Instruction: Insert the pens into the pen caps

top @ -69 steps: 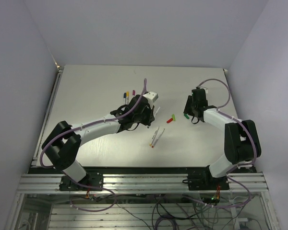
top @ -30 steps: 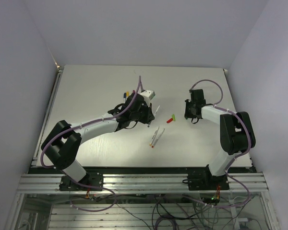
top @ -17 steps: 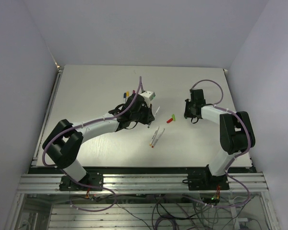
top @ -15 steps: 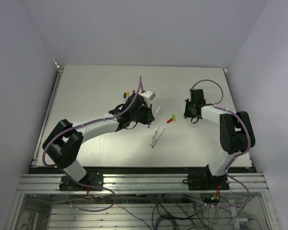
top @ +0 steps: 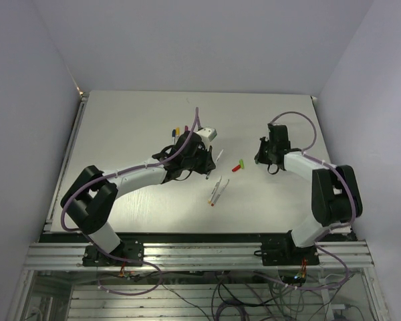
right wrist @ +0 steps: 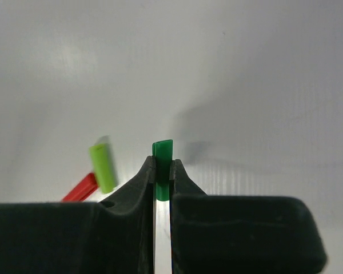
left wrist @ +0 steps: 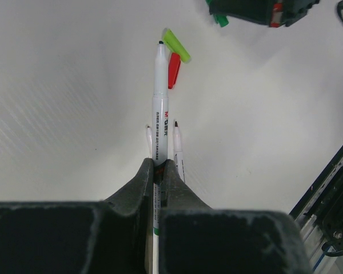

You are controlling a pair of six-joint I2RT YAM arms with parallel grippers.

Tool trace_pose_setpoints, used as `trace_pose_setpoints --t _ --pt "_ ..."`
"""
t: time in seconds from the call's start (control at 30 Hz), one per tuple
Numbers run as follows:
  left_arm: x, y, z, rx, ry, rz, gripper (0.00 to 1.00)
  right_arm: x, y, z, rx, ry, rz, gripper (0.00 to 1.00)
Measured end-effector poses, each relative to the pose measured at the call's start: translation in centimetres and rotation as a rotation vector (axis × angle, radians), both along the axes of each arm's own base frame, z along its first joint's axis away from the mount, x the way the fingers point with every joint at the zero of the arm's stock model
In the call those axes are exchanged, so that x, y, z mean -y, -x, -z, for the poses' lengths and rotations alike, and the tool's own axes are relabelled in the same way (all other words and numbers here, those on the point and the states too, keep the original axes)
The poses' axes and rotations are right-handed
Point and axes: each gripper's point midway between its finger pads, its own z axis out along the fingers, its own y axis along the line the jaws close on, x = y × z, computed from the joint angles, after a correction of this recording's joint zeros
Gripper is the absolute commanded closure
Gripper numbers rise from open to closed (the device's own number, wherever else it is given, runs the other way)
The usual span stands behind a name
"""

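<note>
My left gripper is shut on a white pen with a green band. The pen's dark tip points at a light green cap and a red cap lying together on the table. In the top view this gripper holds the pen left of those caps. My right gripper is shut on a dark green cap, held just above the table to the right of the light green cap and the red cap. It is at centre right in the top view.
Two loose pens lie on the table in front of the left gripper; one shows under the held pen. Small yellow, blue and purple pieces lie behind the left wrist. The table's right edge is beyond the right arm.
The right gripper has closed in on the green cap and its arm has shifted slightly right. The left arm with its pen has barely moved.
</note>
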Motion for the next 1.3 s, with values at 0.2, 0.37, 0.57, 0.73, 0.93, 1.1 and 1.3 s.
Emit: trace_pose_setpoints --t 0.2,0.37,0.57,0.73,0.93,1.1,1.3 --pt "0.3 0.2 0.0 0.023 0.009 0.015 0.93 -1.1 -0.4 -7.0 0.230 -0.115 0.011 1.00" --pt "1.5 1.4 -1.0 0.069 0.021 0.060 0.93 -1.8 0.4 -12.0 0.424 -0.219 0.011 1.00" --pt "4.4 3.8 -4.1 0.155 0.097 0.146 0.93 -2.4 2.5 -16.1 0.598 -0.322 0.005 1.00" --pt "5.8 5.2 -5.9 0.205 0.149 0.184 0.93 -2.9 4.8 -19.7 0.770 -0.407 -0.011 1.00" --pt "6.6 6.1 -6.3 0.221 0.185 0.202 0.93 -3.7 7.1 -22.0 0.894 -0.515 -0.029 1.00" --pt "7.0 6.0 -7.0 0.228 0.216 0.197 0.93 -4.7 8.0 -22.8 0.940 -0.569 -0.056 1.00" --pt "7.2 6.0 -7.6 0.236 0.242 0.195 0.93 -6.0 8.4 -23.2 0.961 -0.605 -0.085 1.00"
